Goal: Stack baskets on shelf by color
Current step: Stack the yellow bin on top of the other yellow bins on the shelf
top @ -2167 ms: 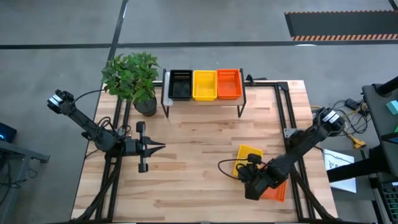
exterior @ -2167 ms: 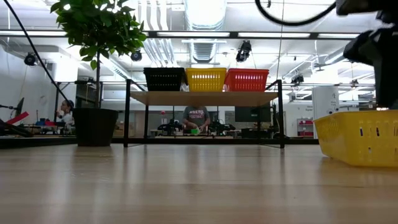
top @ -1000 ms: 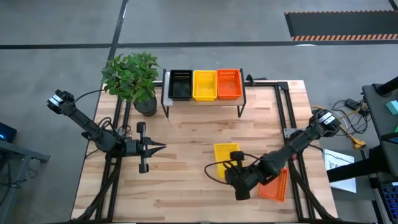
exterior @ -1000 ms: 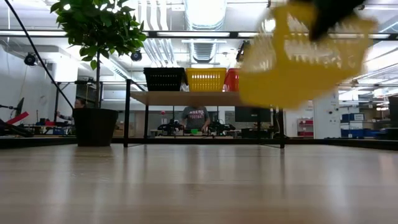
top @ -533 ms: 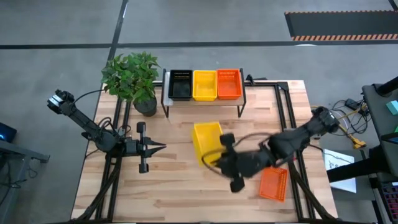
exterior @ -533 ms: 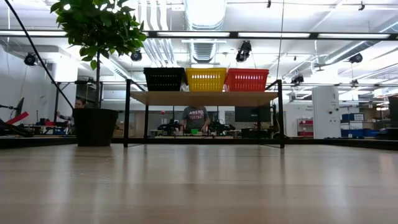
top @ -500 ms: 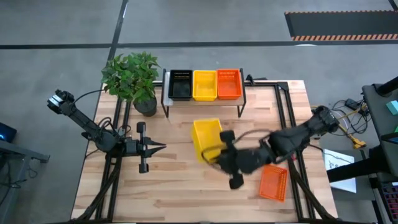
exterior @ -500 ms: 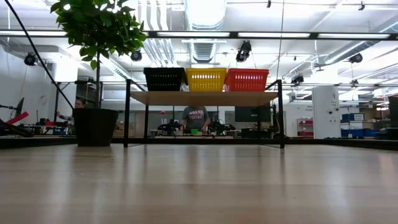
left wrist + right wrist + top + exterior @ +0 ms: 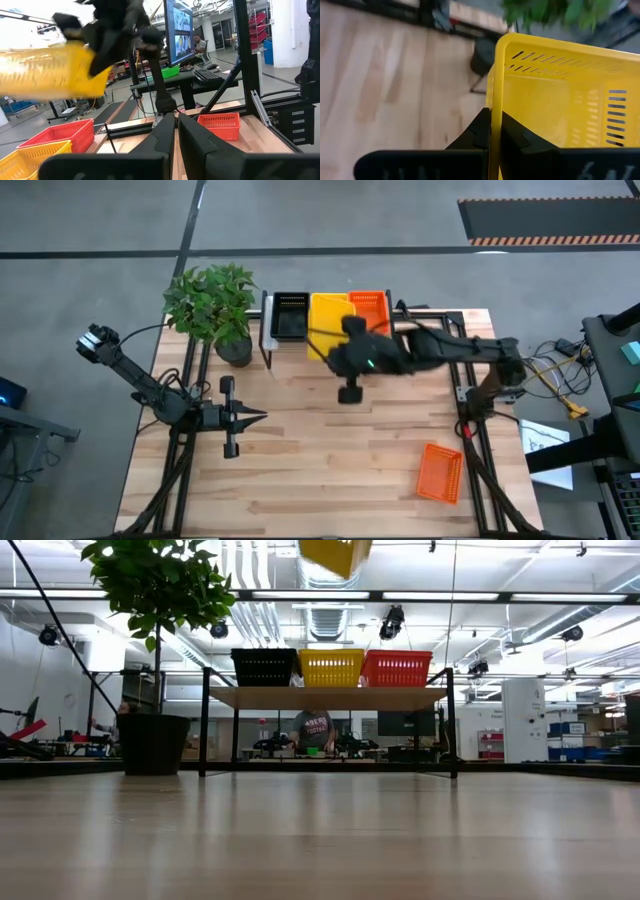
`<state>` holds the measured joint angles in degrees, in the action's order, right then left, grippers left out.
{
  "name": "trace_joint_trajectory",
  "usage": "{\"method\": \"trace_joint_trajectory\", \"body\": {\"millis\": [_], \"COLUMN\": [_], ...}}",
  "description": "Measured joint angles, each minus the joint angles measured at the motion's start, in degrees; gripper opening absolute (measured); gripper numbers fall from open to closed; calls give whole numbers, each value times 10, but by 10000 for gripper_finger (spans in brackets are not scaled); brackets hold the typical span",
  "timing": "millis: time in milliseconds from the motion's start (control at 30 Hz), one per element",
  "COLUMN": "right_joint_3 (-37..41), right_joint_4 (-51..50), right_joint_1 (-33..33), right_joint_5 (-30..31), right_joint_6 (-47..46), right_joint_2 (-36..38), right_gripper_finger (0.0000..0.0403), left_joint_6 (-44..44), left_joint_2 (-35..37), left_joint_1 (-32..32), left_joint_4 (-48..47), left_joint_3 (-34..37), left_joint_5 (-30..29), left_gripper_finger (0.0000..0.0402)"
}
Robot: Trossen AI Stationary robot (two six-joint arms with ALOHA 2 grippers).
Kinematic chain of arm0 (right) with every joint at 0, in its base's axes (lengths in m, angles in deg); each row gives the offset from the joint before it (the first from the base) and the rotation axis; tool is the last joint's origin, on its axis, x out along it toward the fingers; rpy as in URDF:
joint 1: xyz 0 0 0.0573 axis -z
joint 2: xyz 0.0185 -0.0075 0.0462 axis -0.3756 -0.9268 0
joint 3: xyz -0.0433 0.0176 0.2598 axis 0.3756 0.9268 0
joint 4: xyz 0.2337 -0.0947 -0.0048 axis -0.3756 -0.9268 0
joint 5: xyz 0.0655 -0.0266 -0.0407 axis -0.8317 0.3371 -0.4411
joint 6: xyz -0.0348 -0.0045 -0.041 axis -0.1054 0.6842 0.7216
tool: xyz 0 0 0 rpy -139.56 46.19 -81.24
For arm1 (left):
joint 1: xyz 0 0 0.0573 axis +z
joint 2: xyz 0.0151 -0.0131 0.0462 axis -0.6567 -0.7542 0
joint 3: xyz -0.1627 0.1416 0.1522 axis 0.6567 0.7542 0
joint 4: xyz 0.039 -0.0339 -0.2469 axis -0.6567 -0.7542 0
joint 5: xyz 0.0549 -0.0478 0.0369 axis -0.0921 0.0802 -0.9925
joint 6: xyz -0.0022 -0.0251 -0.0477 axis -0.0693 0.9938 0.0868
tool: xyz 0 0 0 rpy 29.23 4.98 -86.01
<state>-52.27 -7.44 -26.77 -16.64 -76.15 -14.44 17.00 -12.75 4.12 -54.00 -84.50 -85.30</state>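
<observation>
Right pincer (image 9: 491, 131) clamped on the rim of a yellow basket (image 9: 555, 100), carrying it high above the desk (image 9: 300, 470), just short of the shelf (image 9: 325, 340). Shelf already holds black basket (image 9: 290, 315), yellow one (image 9: 331, 667) and orange one (image 9: 397, 668) in a row. Step in hand: transport to the yellow stack. Next: line up over the middle yellow basket, level it, lower to nest, then let go. Another orange basket (image 9: 440, 473) lies on the desk near the right edge. Left pincer (image 9: 255, 416) parked closed and empty at desk's left.
</observation>
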Motion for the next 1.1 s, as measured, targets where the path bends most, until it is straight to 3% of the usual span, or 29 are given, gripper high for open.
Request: {"method": "trace_joint_trajectory", "body": {"millis": [167, 533, 933, 1100], "right_joint_3": [-29, -86, -87, -84], "right_joint_4": [-44, -133, -128, -112], "right_joint_1": [69, 149, 188, 206], "right_joint_5": [-67, -68, -71, -106], "right_joint_6": [2, 41, 60, 76], "right_joint_2": [-39, -110, -125, -127], "right_gripper_finger": [8, 8, 8, 8], "left_joint_6": [0, 0, 0, 0], "left_joint_2": [0, 0, 0, 0], "left_joint_1": [0, 0, 0, 0], "left_joint_4": [-2, -2, -1, -1], "left_joint_3": [0, 0, 0, 0], "left_joint_5": [0, 0, 0, 0], "left_gripper_finger": [8, 8, 8, 8]}}
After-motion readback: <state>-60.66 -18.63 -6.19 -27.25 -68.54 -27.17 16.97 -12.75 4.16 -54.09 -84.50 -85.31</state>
